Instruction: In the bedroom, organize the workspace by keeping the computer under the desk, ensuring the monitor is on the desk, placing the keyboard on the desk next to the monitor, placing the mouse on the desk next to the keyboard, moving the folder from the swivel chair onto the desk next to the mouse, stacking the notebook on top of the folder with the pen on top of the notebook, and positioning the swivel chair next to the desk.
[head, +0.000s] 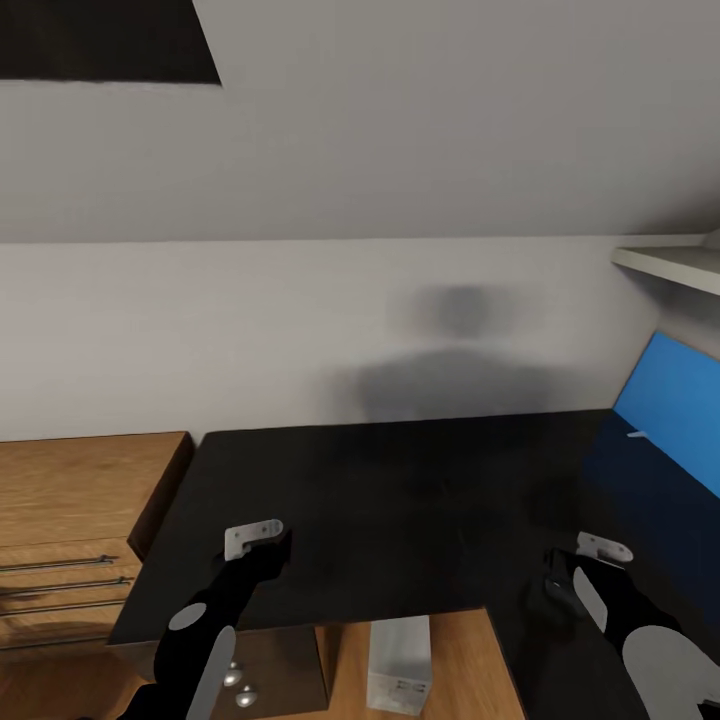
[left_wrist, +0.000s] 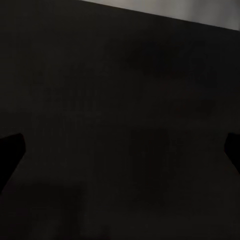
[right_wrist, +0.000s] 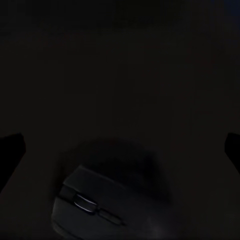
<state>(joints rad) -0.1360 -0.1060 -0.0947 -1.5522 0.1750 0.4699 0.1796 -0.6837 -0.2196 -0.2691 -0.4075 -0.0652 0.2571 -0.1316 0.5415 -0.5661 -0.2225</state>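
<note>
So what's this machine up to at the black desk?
A two-armed robot is tidying a bedroom workspace. Both arms hang over the black desk. The right gripper is just above a small black mouse on the desktop, its fingers spread wide; the left gripper is open and empty. A monitor with a blue screen sits at the desk's right end, and the grey computer stands under the desk. A wooden dresser is alongside.
</note>
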